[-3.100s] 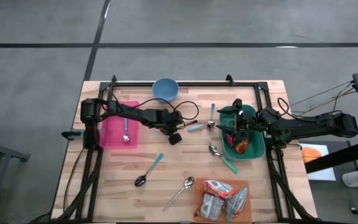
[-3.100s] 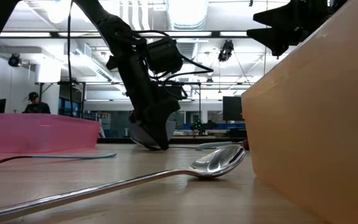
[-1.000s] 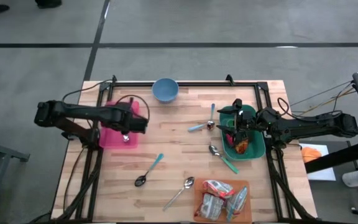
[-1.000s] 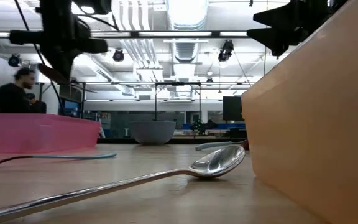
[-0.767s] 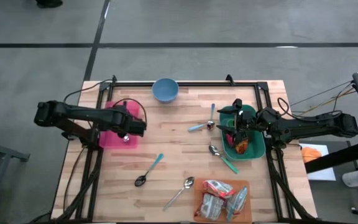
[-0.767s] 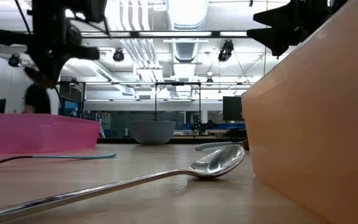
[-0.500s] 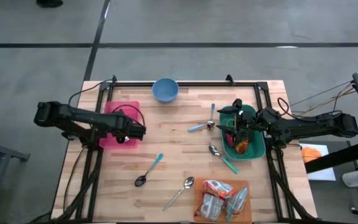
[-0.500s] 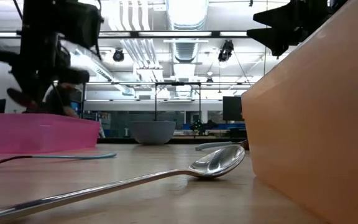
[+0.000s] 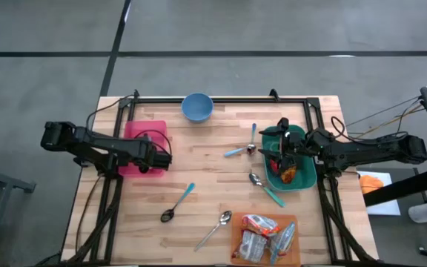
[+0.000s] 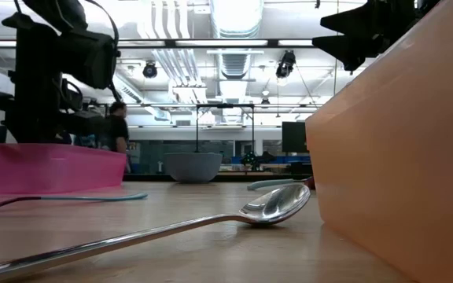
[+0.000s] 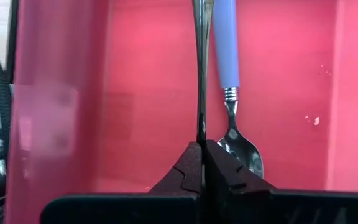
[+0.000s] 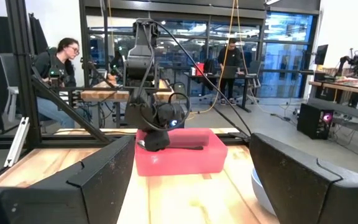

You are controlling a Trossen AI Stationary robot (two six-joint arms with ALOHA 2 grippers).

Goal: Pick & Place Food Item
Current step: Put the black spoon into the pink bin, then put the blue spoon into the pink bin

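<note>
Left gripper [image 9: 161, 158] sits at the edge of the shallow pink plastic tray [image 9: 134, 133], table's 9 o'clock side, fingers closed on the thin metal handle of a utensil. In the left wrist view the fingertips [image 11: 202, 167] meet on the handle over the tray floor; a blue-handled metal spoon [image 11: 229, 87] lies in the tray just past them, bowl toward the gripper.

Right gripper [image 9: 282, 148] hangs over the green plastic tray [image 9: 305, 178] at 3 o'clock, jaws wide apart, holding nothing. Orange-red food item [image 9: 288, 173] lies inside the green tray, toward its 6 o'clock end, just beside the gripper. Cannot tell what kind of food.

Orange plastic tray [image 9: 239, 222] at table's 5 o'clock holds several crinkly snack packets [image 9: 262, 237]. Same tray fills the right side of the low view as a tall orange wall [image 10: 399, 149].

Loose cutlery on the wooden slat table [image 9: 206, 178]:
- teal-handled spoon [image 9: 177, 202], centre toward 7 o'clock
- plain metal spoon [image 9: 214, 229] at 6 o'clock; seen close in low view [image 10: 274, 206]
- teal-handled spoon [image 9: 265, 188] touching green tray's 8 o'clock corner
- two light-blue-handled utensils [image 9: 243, 144] just off the tray's 10 o'clock side

Blue round bowl [image 9: 197, 107] at 12 o'clock edge, upright.

Right wrist view looks across the table to the left arm [image 12: 151, 93] over the pink tray. People [image 12: 58, 62] at desks behind.
</note>
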